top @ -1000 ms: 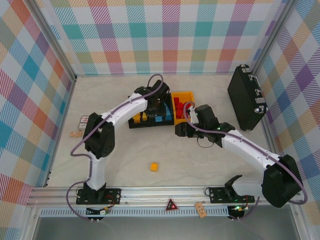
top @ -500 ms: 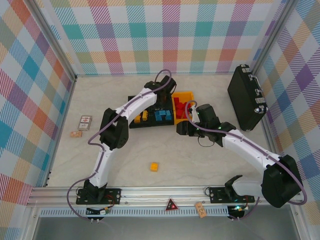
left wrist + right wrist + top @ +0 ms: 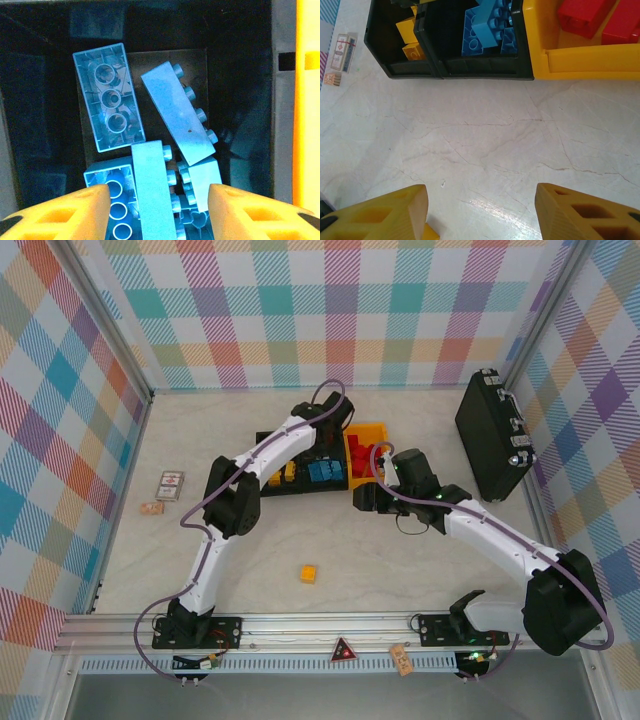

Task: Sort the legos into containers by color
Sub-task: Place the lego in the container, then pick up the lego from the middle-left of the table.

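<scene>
The left black bin [image 3: 410,69] holds yellow bricks [image 3: 407,30]. Touching it, the middle black bin [image 3: 480,67] holds a heap of blue bricks [image 3: 485,27]; the left hand [image 3: 157,210] hangs over them, fingers spread with nothing pinched. Next in the row, the yellow-orange bin [image 3: 590,67] holds red bricks [image 3: 585,15]. The right hand [image 3: 481,210] hovers over the bare counter [image 3: 495,140] just in front of the bins, spread and empty. A loose yellow-orange brick [image 3: 309,573] lies on the counter well in front of the bins. A printed card [image 3: 342,45] lies left of them, its print too small to read.
</scene>
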